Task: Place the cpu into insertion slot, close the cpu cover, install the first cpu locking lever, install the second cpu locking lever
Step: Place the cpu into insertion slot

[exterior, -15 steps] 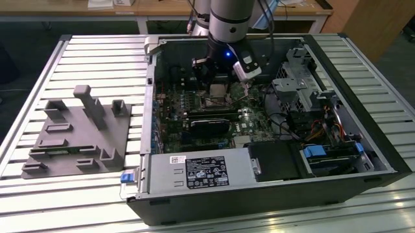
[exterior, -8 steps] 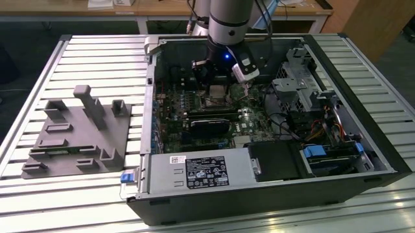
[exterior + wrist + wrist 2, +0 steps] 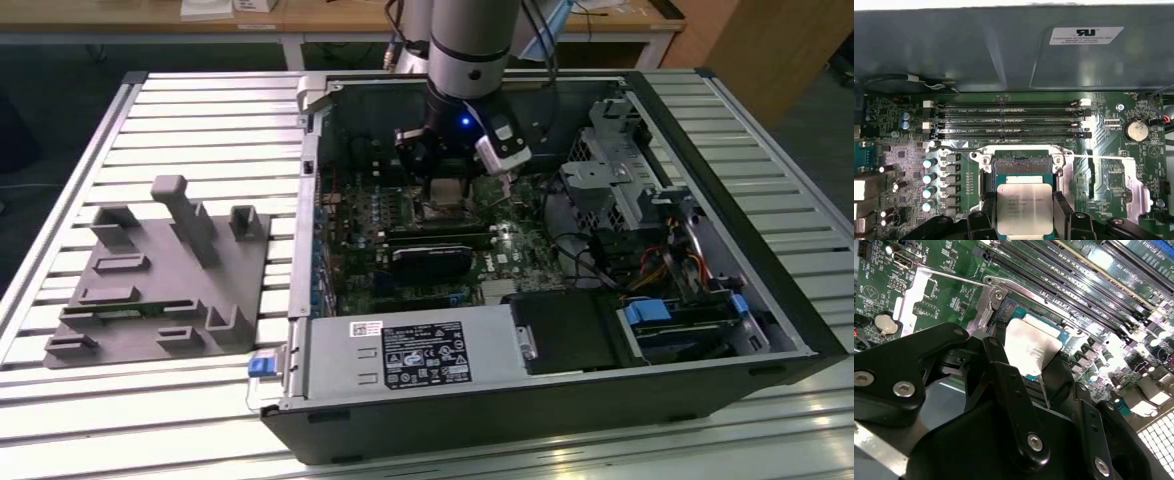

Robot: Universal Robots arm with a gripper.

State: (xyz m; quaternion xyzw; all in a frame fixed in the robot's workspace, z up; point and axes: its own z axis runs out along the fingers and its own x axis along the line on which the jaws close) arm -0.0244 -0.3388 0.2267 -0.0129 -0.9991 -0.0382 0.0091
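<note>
Inside the open computer case point(image 3: 561, 415), which lies on its side on a slatted metal counter point(image 3: 200, 120), the arm point(image 3: 470, 50) reaches straight down to the green motherboard point(image 3: 899, 150). The claw point(image 3: 447, 190) hangs over the middle of the board. In both wrist views its black fingers point(image 3: 985, 212) are clenched on the cpu point(image 3: 1024, 207), one against each of two opposite edges, with the pale metal top facing up. The chip is held level and sits low over the insertion slot point(image 3: 1024, 164), partly overlapping the near side of the square socket; the dark centre of the socket is bare beyond it. Whether the chip's underside touches the socket frame cannot be told. The cpu cover point(image 3: 910, 300) is swung open and lies back flat over the board beside the socket, its square window showing green circuit through it. A thin wire lever point(image 3: 961, 278) runs along the cover's edge towards the hinge end. Four long black memory slots point(image 3: 1009, 120) lie in parallel just beyond the socket, a row of small capacitors point(image 3: 929, 177) stands on one side of it, and a round coin battery point(image 3: 1135, 131) sits past the open cover. On the counter towards the exterior view's left, well apart from the case, stands a grey moulded fixture point(image 3: 160, 270).
</note>
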